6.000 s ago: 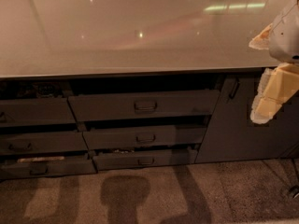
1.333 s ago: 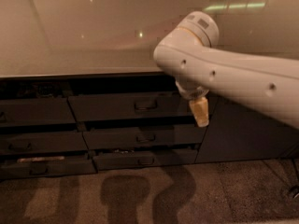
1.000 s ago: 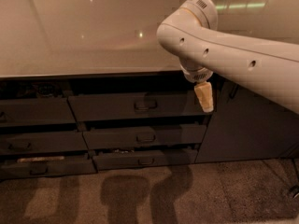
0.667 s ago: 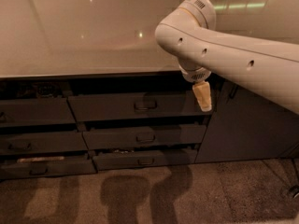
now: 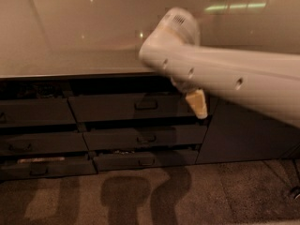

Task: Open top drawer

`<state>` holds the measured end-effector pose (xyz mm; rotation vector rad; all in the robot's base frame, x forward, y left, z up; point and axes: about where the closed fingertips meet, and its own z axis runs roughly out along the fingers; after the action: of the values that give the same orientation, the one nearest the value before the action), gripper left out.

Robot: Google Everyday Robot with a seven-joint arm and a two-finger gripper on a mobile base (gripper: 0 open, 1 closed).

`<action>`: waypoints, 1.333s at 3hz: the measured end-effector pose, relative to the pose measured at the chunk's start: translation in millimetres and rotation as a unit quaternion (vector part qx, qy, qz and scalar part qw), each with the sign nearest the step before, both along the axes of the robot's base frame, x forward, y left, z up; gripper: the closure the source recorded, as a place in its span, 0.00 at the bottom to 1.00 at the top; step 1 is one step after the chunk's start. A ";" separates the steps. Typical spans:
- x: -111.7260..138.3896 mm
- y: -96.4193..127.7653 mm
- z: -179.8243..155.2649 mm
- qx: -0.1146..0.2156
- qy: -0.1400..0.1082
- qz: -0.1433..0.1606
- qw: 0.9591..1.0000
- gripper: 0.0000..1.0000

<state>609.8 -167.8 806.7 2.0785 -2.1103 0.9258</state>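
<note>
Where the gripper hangs: the pale yellow gripper (image 5: pixel 197 103) points downward before the right end of the top drawer (image 5: pixel 112 108), just under the front edge of the surface (image 5: pixel 70 55).
Gripper state: how far it is open cannot be told from this angle; nothing is seen held in it.
Contact: it overlaps the drawer front, but whether it touches cannot be told. It sits right of the small loop handle (image 5: pixel 146 104) and apart from it.
Arm: a white arm (image 5: pixel 225 71) reaches in from the right edge, crossing the surface's front lip, with its rounded joint over the surface.
Top drawer: the widest front in the centre stack, directly below the surface. It appears close to shut, with a dark gap above it.
Below: a middle drawer (image 5: pixel 117 138) and a bottom drawer (image 5: pixel 122 161), each narrower, with like handles.
Left: a second stack of drawers (image 5: pixel 33 139), cut by the frame edge.
Right: a dark cabinet door (image 5: pixel 243 132) beside the centre stack.
Floor: brown carpet (image 5: pixel 234 191) carrying dark shadows (image 5: pixel 122 196) in front of the drawers.
</note>
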 end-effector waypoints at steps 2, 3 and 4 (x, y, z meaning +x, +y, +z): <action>-37.6 -2.7 -48.1 -0.049 0.017 -0.013 0.999 0.00; -33.3 -11.7 -37.6 0.021 0.018 0.002 1.000 0.00; -29.0 -15.2 -32.7 0.132 0.009 0.040 0.990 0.00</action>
<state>580.9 -182.9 774.1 2.2953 -2.2650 0.6633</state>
